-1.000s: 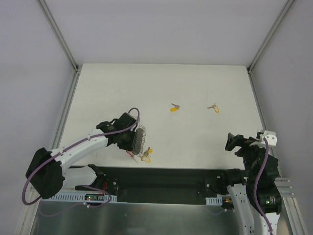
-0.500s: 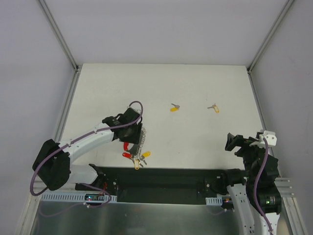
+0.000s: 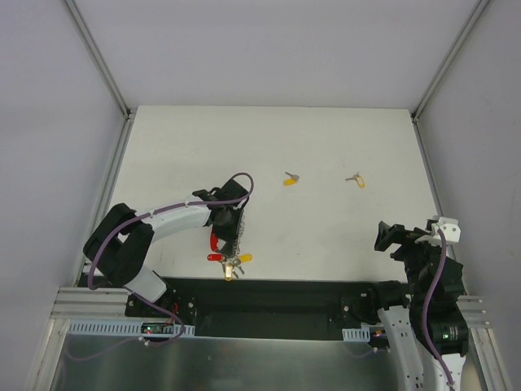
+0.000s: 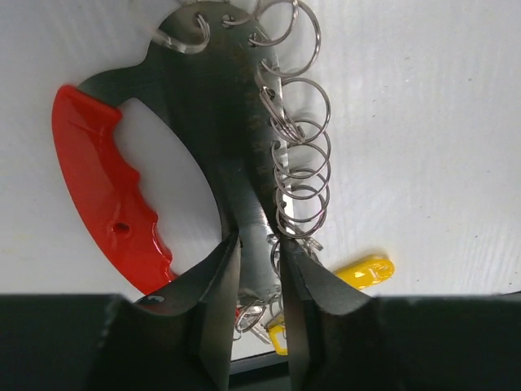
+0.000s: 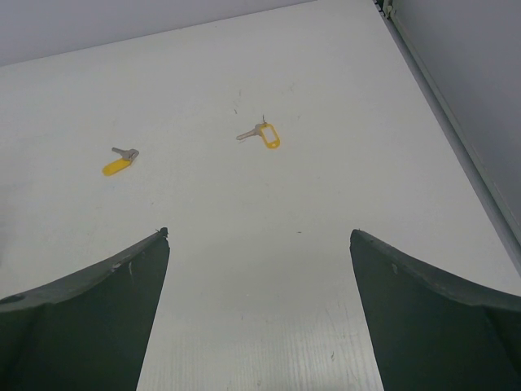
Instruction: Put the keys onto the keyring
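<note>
My left gripper (image 3: 229, 235) is shut on the keyring (image 3: 224, 248) near the table's front edge. In the left wrist view its fingers (image 4: 213, 285) pinch the keyring's grey metal strap (image 4: 224, 122). The red curved loop (image 4: 102, 191) lies to the left and a row of metal rings (image 4: 303, 167) runs along the right. Two yellow-headed keys (image 4: 364, 272) are bunched at its lower end. Two loose keys lie mid-table: one (image 3: 291, 179) (image 5: 119, 162) to the left, one (image 3: 356, 179) (image 5: 262, 134) to the right. My right gripper (image 3: 397, 237) (image 5: 259, 236) is open and empty, well short of them.
The black base rail (image 3: 277, 297) runs along the table's near edge just below the keyring. Metal frame posts (image 3: 106, 73) and grey walls bound the white table (image 3: 326, 138) on both sides and at the back.
My left arm has swung right and turned its wrist, carrying the keyring. The red loop and yellow keys now show below the gripper. The right arm has not moved.
</note>
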